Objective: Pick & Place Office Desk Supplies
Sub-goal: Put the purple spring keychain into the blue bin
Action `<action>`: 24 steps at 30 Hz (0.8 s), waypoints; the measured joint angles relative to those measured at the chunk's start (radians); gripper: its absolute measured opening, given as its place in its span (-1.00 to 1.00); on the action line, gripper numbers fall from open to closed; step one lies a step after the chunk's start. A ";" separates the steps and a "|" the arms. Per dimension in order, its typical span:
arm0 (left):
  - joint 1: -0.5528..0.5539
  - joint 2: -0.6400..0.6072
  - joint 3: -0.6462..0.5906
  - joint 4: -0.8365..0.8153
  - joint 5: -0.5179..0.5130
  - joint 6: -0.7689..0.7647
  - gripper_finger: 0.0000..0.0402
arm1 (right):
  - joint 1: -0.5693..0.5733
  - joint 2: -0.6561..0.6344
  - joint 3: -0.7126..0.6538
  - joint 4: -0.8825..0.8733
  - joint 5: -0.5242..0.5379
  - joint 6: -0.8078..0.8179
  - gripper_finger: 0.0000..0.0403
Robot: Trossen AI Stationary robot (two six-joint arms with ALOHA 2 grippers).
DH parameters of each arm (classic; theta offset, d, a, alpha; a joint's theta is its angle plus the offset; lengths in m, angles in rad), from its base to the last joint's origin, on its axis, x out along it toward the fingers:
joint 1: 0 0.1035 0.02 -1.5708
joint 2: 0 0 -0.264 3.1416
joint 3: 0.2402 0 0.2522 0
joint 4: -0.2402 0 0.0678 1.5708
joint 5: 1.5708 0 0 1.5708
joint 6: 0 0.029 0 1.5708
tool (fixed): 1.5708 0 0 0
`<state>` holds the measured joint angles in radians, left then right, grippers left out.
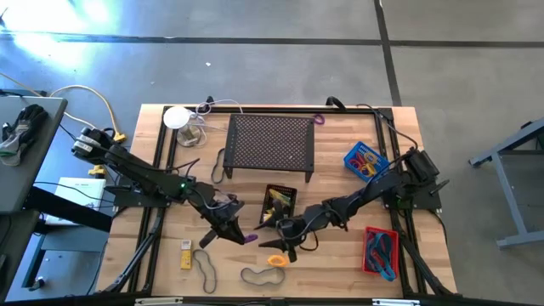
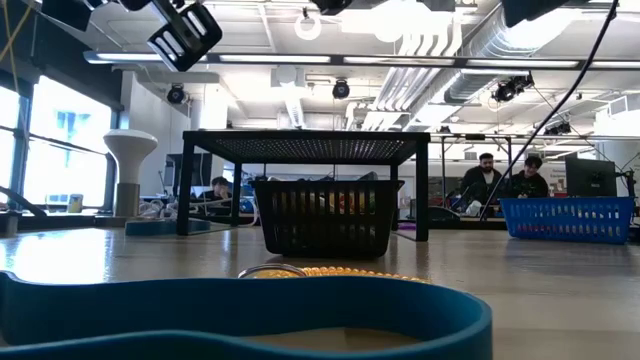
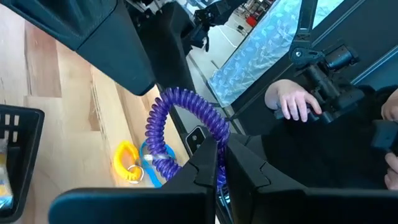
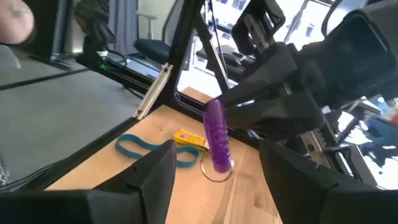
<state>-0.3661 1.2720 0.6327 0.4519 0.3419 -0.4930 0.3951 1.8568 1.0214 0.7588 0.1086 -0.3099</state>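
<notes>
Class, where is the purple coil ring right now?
In the high view, the purple coil ring is held in the left gripper, beside the black basket.

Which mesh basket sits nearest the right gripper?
The black basket, just beside the right gripper; the red basket and blue basket lie farther off.

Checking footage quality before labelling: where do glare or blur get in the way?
High view: bright glare on the floor upper left. Low view: ceiling lights blow out; the blue band up close is blurred. Left wrist view: purple coil sharp, left gripper shut on it.
</notes>
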 joint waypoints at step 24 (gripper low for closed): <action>0.127 0.000 0.000 -0.021 0.013 0.030 -0.96 | -0.068 0.000 0.000 -0.062 -0.094 0.071 -0.18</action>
<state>-0.2389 1.2719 0.6327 0.4309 0.3547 -0.4628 0.3267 1.8572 1.0218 0.6967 0.0151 -0.2393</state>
